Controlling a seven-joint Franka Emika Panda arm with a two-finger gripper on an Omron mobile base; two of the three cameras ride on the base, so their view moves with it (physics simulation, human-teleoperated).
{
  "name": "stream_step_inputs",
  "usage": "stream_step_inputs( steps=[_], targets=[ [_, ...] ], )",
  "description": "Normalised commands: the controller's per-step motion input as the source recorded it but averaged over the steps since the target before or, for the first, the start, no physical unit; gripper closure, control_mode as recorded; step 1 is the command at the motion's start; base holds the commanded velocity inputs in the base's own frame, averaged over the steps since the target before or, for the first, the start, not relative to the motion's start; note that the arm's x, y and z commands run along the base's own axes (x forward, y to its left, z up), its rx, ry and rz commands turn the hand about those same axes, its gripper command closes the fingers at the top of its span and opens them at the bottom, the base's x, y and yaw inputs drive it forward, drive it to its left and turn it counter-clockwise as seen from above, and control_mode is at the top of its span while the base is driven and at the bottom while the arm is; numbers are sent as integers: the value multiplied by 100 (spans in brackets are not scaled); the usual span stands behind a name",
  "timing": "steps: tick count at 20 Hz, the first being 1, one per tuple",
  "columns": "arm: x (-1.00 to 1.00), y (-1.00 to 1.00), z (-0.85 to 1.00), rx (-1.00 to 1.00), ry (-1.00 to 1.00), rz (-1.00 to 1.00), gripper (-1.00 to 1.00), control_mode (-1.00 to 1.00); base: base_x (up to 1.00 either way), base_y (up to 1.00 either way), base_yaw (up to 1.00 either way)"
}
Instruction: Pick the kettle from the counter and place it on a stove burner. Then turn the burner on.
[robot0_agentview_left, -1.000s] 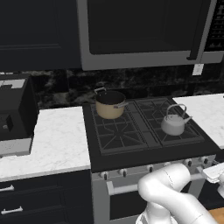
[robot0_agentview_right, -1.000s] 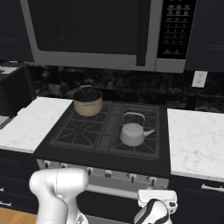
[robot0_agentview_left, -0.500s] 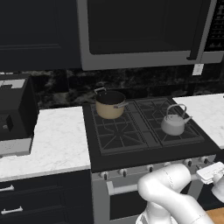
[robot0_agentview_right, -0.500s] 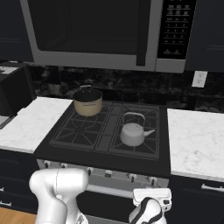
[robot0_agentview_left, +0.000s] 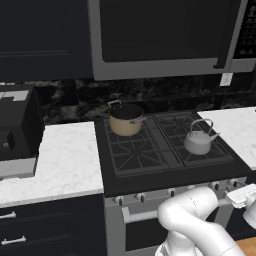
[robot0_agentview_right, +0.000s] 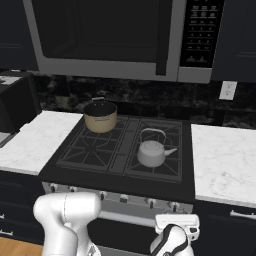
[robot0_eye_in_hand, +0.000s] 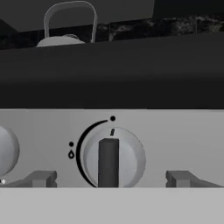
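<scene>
On the stove burner sits the kettle. Below it, the gripper is spread wide around a knob. Closing off-center could slip and not turn it.

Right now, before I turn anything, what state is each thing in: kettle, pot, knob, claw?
kettle: upright on the front right stove burner, handle up, spout toward the right counter.
pot: upright on the back left grate, no lid.
knob: pointer straight up at the top mark, untouched.
claw: open, fingertips either side of the knob.
</scene>
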Motion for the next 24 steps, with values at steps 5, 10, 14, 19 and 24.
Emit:
stream_step_inputs(
  steps=[5, 10, 14, 19, 24],
  targets=[
    [5, -1, 0, 0, 0, 0, -100, -100, 0, 0, 0],
    [1, 0, 5, 0, -1, 0, -100, -100, 0, 0, 0],
    [0, 0, 6, 0, -1, 0, -100, -100, 0, 0, 0],
    [0, 4, 3, 0, 0, 0, -100, -100, 0, 0, 0],
    [0, 0, 3, 0, 0, 0, -100, -100, 0, 0, 0]
  ],
)
